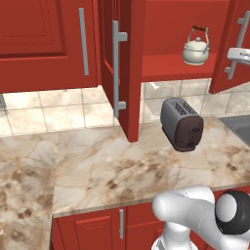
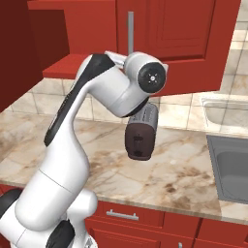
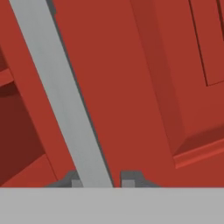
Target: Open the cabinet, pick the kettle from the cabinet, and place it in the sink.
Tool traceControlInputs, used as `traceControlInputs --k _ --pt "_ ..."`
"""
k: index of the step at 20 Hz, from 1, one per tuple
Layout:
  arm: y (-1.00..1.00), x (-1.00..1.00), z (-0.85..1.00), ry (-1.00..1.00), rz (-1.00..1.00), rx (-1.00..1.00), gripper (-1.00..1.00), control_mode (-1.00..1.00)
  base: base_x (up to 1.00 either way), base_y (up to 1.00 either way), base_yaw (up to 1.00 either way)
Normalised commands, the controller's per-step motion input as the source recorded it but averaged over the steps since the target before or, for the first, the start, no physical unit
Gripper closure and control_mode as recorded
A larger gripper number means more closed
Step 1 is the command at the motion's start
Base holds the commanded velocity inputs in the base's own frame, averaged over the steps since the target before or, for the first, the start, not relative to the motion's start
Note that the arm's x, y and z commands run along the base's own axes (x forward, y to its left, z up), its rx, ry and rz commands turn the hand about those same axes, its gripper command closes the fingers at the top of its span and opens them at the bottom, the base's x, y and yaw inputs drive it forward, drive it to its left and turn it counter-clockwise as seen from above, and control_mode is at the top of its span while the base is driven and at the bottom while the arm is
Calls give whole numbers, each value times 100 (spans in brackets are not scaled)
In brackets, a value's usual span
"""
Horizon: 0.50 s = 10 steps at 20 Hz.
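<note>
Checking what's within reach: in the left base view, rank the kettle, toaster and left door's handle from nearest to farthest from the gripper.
1. Kettle, on the shelf just left of the gripper.
2. Toaster, lower on the counter.
3. Left door's handle, farthest left.

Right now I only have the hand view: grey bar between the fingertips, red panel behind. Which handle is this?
Observer: The cabinet's right door handle. The gripper is closed on it, and that door stands open.
Operator: Kettle visible?
Observer: Yes, the kettle stands upright on the shelf, left of that door.
Operator: Anything under it?
Observer: A toaster on the counter below; the sink lies to its right.
</note>
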Motion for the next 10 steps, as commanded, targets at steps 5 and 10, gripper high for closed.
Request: traceControlInputs --k 5,10 --pt "-50 -42 17 0 0 0 100 -100 0 0 0" --pt "-53 -39 14 0 0 0 100 -100 0 0 0"
